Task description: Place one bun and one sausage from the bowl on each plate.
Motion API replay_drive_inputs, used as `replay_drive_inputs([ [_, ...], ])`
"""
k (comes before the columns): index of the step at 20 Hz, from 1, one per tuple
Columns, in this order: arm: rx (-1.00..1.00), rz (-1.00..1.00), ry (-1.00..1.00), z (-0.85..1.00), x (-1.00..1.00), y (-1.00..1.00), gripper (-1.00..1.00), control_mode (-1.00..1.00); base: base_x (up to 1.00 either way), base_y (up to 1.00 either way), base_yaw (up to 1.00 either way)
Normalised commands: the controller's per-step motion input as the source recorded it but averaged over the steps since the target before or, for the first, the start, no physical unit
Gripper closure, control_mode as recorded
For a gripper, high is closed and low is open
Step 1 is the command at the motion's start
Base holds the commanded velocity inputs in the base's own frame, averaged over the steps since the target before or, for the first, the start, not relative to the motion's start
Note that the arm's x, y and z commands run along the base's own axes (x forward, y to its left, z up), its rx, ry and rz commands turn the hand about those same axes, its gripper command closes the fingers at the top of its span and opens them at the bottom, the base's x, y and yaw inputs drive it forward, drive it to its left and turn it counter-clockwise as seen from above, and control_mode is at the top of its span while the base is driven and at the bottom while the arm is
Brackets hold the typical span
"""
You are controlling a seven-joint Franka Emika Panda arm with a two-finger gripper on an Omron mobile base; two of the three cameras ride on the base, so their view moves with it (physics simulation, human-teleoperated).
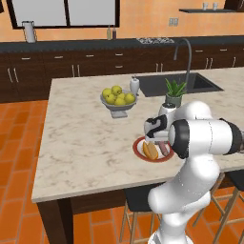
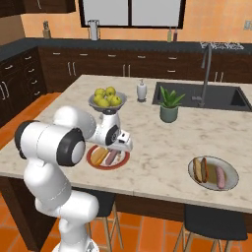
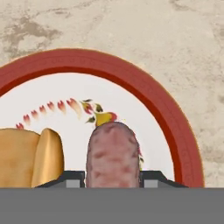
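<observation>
Step in hand: setting a sausage (image 3: 113, 154) on the red-rimmed plate (image 3: 173, 114), which sits near the front edge of the bench (image 1: 81, 143).
Pincer: the pincer (image 3: 112, 179) is closed narrowly around the near end of the sausage; in the hand view one dark tip shows on each side of it, right against its sides.
Sausage: it appears to lie low over or on the white face of the red-rimmed plate, pointing toward the painted motif; whether it already rests there I cannot tell.
Bun: a bun (image 3: 30, 157) lies on the same plate just beside the sausage, apart from it by a thin gap.
Bowl: the wide round dish (image 2: 231, 170) well to the right along the bench holds another bun (image 2: 199, 169) and another sausage (image 2: 220, 176); its rim looks grey here, so I take it for the bowl, though I cannot be sure it is not the second plate.
Progress: judged from this, the first plate has its pair once the sausage is let go; a second serving is still to come.
Next move: spread the tips to free the sausage, then lift straight up so it is not dragged against the bun.
Risk: a sideways pull could roll the sausage toward the rim or nudge the bun.
Other things: a pedestal bowl of apples (image 1: 117, 96) and a potted plant (image 2: 169, 104) stand farther back, well apart from the work.
</observation>
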Motion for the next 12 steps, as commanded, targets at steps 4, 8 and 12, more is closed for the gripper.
replay_drive_inputs([
  [4,0.0,0.0,0.0,-0.06,0.25,0.0,-1.0,-1.0,0.0,0.0,0.0],
  [8,0.0,0.0,0.0,0.0,0.06,0.0,-1.0,-1.0,0.0,0.0,0.0],
  [12,0.0,0.0,-0.03,0.14,-0.15,0.0,-1.0,-1.0,0.0,0.0,0.0],
])
